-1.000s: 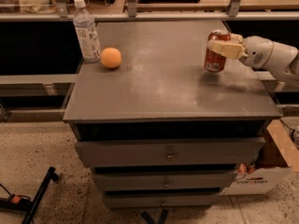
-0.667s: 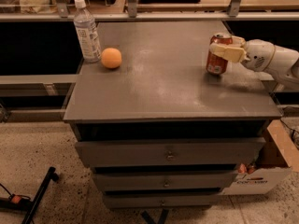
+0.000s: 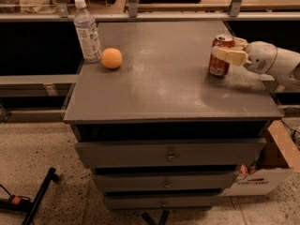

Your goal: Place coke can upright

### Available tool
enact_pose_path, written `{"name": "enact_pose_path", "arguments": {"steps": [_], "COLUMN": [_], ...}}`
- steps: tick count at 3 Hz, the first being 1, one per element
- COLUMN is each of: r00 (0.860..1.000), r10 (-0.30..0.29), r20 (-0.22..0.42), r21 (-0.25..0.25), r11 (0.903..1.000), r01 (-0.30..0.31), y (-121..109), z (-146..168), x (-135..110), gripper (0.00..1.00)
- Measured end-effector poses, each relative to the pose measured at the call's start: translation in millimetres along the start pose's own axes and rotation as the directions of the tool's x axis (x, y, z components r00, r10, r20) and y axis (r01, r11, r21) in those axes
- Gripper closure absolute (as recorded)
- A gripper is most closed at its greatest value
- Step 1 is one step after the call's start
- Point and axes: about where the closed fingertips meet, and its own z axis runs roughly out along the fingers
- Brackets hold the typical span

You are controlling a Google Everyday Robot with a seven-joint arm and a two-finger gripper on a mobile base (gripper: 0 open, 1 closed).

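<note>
The coke can (image 3: 218, 67) stands upright on the right side of the grey cabinet top (image 3: 168, 83), its base touching the surface. My gripper (image 3: 225, 47) reaches in from the right and is opening around the can's upper half. One cream finger (image 3: 229, 56) crosses the can's front; the other (image 3: 240, 42) is behind it. The white wrist (image 3: 265, 57) extends off to the right edge.
A clear plastic water bottle (image 3: 87, 31) and a round orange fruit (image 3: 111, 58) stand at the back left of the top. Drawers (image 3: 168, 154) are below. A cardboard box (image 3: 262, 172) sits on the floor at right, a black stand leg (image 3: 40, 196) at left.
My gripper has lowered the can slightly and shifted it a little right; its base now rests on the cabinet top.
</note>
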Motion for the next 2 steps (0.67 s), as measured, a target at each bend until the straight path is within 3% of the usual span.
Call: {"name": "enact_pose_path", "arguments": {"steps": [2], "r00": [1.0], "r10": [-0.018], "r20": [0.002], "r21": [-0.006], "r11": [0.9998], "r01": [0.018], "y": [-0.5], "z": [-5.2], "x": [5.8], "gripper": [0.12]}}
